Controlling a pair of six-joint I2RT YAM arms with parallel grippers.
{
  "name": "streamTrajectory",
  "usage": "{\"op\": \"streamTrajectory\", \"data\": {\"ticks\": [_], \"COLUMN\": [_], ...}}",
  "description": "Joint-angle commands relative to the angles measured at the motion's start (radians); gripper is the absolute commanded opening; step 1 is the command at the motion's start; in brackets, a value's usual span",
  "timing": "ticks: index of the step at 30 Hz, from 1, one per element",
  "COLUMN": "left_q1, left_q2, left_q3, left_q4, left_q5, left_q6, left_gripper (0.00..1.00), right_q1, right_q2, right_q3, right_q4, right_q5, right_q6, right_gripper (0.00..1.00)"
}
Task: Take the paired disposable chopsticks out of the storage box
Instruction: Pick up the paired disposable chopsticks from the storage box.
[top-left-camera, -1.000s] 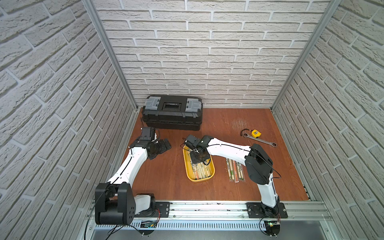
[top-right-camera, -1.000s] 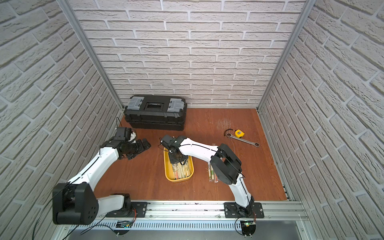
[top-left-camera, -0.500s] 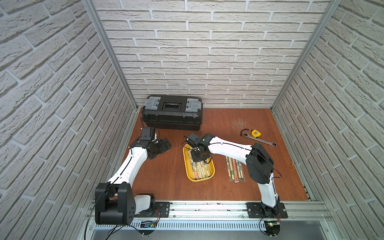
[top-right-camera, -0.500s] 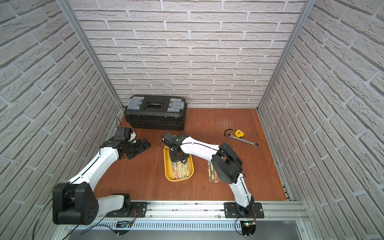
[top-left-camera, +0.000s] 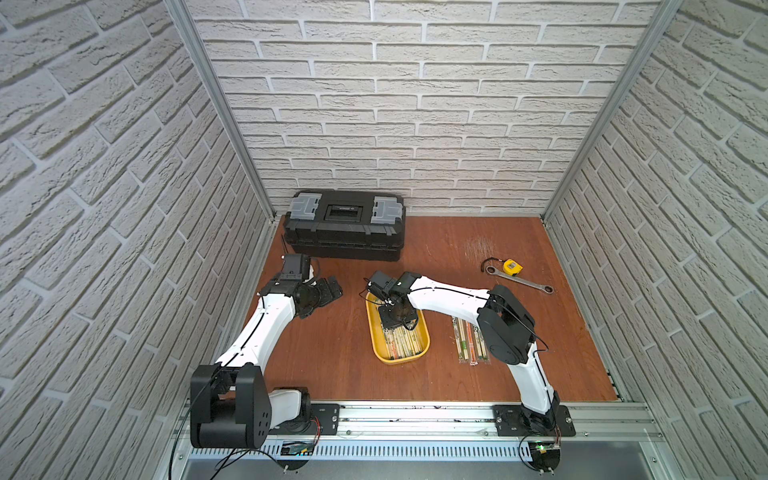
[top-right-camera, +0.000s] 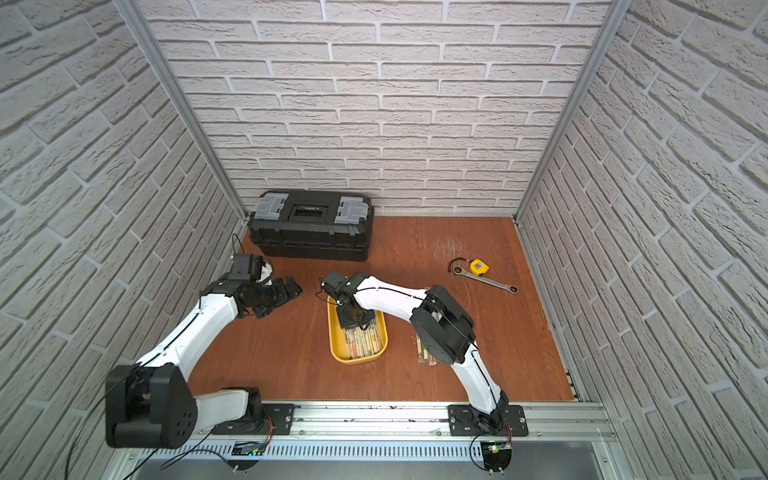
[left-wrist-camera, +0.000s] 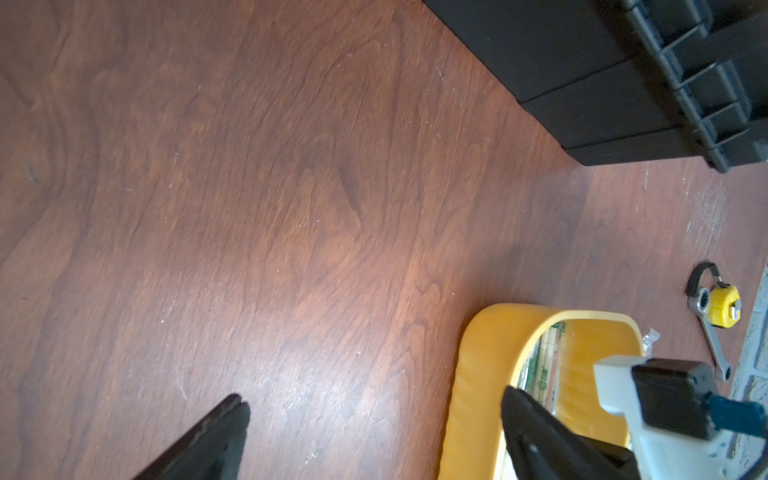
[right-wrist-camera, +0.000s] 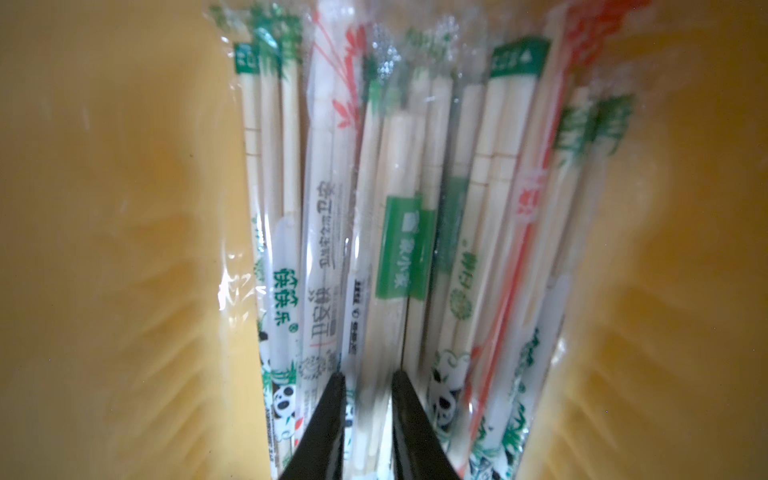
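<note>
The chopsticks (right-wrist-camera: 478, 187) lie packed side by side along the yellow tray (top-left-camera: 399, 360), and most of them are not out yet. A few pairs (top-left-camera: 469, 345) already lie on the table (top-left-camera: 332, 365) near the tray, on the right arm's side. Over the last second almost nothing has moved in the top views. The right gripper (right-wrist-camera: 369, 376) has stayed low over the far half of the tray, with only a small shift of the wrist, and no pair has come up. In the right wrist view I see its two fingers standing close together with one sleeved pair (right-wrist-camera: 374, 324) between them. The jaws are narrow, but the picture is blurred, so I cannot tell if they really press on this pair or only stand around it. I judge that the grasp is being settled and the lift has not begun. The left gripper (left-wrist-camera: 374, 395) has not moved. It hangs fully open and empty above bare table, near the far end of the tray but apart from it. The toolbox (top-left-camera: 345, 230), the tape measure (top-left-camera: 512, 266) and the wrench (top-left-camera: 523, 280) are well away and should not disturb the lift.
</note>
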Motion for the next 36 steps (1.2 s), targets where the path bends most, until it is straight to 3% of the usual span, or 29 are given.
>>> {"op": "streamTrajectory", "data": {"ticks": [1, 16, 26, 36], "left_q1": [0.007, 0.006, 0.007, 0.005], "left_q2": [0.008, 0.003, -0.004, -0.018], "left_q3": [-0.011, -0.007, 0.001, 0.003], "left_q4": [0.024, 0.022, 0.014, 0.012], "left_q5": [0.006, 0.008, 0.018, 0.052], "left_q6": [-0.002, -0.006, -0.003, -0.003], "left_gripper": [0.98, 0.98, 0.98, 0.98], "right_q1": [0.003, 0.002, -0.013, -0.088], "right_q2": [0.023, -0.051, -0.168, -0.313], "right_q3": [0.019, 0.021, -0.005, -0.145], "right_q4": [-0.014, -0.029, -0.018, 0.182], "right_q5": [0.010, 0.007, -0.010, -0.197], "right_q6": [-0.007, -0.004, 0.014, 0.033], "right_gripper": [0.21, 0.03, 0.02, 0.02]}}
